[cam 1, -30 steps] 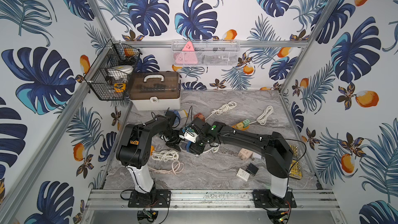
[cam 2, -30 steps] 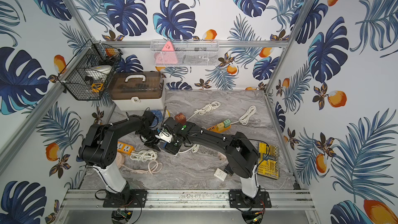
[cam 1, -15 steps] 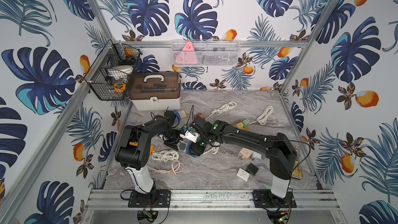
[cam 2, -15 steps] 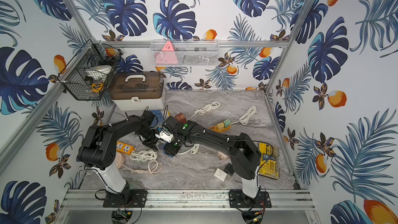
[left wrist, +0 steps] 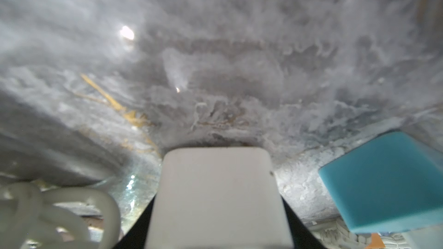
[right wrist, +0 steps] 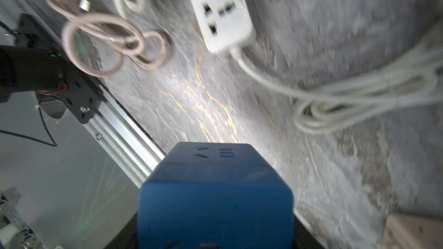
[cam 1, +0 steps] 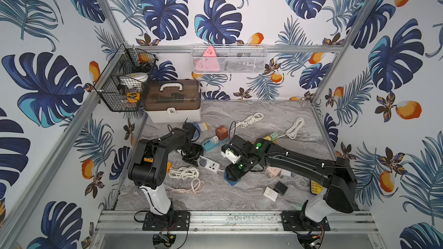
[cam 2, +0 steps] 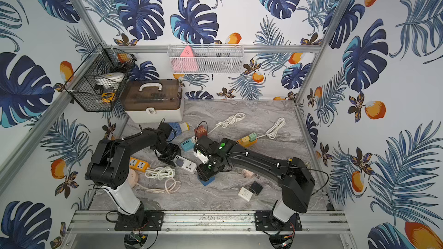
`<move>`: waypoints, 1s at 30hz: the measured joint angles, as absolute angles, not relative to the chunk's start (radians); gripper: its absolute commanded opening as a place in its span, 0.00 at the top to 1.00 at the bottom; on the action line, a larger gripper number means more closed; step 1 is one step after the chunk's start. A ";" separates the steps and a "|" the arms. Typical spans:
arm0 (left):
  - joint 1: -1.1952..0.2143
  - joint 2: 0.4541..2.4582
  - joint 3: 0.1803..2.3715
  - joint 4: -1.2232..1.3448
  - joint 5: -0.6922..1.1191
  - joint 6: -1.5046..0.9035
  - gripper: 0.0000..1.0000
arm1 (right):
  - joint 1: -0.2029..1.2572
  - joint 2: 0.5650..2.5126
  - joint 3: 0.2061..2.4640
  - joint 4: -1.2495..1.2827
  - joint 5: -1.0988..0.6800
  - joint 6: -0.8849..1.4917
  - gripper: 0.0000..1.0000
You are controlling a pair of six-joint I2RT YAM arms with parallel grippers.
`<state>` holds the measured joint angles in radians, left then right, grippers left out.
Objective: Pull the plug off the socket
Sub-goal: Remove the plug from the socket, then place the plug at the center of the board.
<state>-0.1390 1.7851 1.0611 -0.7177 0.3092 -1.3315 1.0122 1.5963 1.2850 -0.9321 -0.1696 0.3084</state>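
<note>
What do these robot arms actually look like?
Two black, jointed arms on white lower columns. The left arm has a small orange marking; the right arm shows green lights and a white block near its wrist. Thin black cables run along both.

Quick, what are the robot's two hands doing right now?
Left gripper: closed on the white power strip.
Right gripper: closed on the blue plug.

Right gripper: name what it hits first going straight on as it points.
Likely the bare tabletop: the right gripper aims its blue block there, the power strip lying farther off; depth unclear.
</note>
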 measured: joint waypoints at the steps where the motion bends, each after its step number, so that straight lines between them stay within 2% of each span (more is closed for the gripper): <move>1: -0.139 1.785 1.062 -0.716 0.307 -1.330 1.00 | 1.009 1.580 1.254 -0.968 -0.170 0.348 0.68; 8: -0.139 1.779 1.062 -0.704 0.287 -1.330 1.00 | 0.949 1.564 1.116 -1.137 -0.200 0.492 0.67; 15: -0.139 1.777 1.065 -0.698 0.273 -1.329 1.00 | 0.878 1.708 1.132 -1.182 -0.245 0.483 0.61; 24: -0.139 1.773 1.060 -0.691 0.263 -1.329 1.00 | 0.869 1.811 1.176 -1.202 -0.281 0.447 0.52; 26: -0.139 1.773 1.061 -0.692 0.263 -1.329 1.00 | 0.868 1.827 1.176 -1.202 -0.282 0.443 0.46; 30: -0.139 1.773 1.064 -0.693 0.255 -1.329 1.00 | 0.863 1.850 1.171 -1.211 -0.286 0.434 0.27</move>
<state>-0.1390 1.7725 1.0637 -0.6926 0.2550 -1.3293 0.8627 1.8496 1.1706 -1.2110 -0.2859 0.4335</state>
